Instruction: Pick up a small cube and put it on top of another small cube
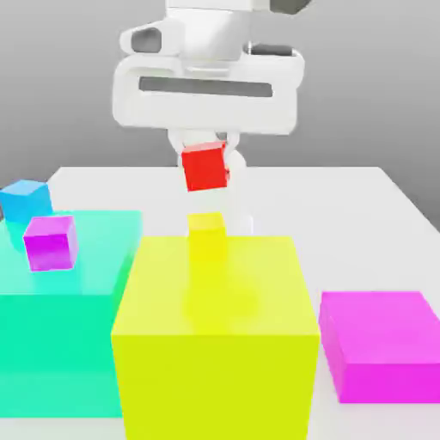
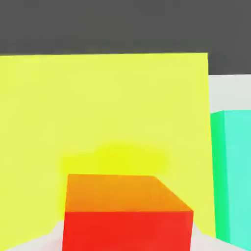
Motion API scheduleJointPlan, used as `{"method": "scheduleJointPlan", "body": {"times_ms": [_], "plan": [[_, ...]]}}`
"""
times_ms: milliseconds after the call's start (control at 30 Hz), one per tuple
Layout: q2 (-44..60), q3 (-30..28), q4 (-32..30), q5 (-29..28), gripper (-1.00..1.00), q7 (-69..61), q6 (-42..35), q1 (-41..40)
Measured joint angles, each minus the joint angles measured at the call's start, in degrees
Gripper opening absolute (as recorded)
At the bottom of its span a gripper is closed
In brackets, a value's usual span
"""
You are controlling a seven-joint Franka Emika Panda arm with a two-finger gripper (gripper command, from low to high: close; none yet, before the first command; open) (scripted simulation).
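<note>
The small red cube (image 1: 204,168) hangs in the air, and my gripper (image 1: 205,153) is shut on it from above. Just under it, with a small gap between them, the small yellow cube (image 1: 206,225) rests on the very large yellow block (image 1: 215,335). In the hand view the red cube (image 2: 127,215) sits close to the camera, in front of the very large yellow block (image 2: 98,108). The small yellow cube is hidden there.
A large teal block (image 1: 60,309) stands at the exterior view's left with a small magenta cube (image 1: 50,242) on top. Behind it is a small blue cube (image 1: 26,199). A flat magenta block (image 1: 382,344) lies at the right. The teal block (image 2: 233,171) also borders the hand view.
</note>
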Motion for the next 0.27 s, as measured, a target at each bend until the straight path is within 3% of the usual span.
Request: {"method": "scheduleJointPlan", "body": {"times_ms": [133,167,267], "plan": [[2.0,0.0,-6.2,0.8,-1.00,-0.3,7.1,0.1],[2.7,0.0,-7.5,0.9,1.00,-0.4,9.0,0.0],[2.7,0.0,-7.5,0.9,1.00,-0.4,9.0,0.0]]}}
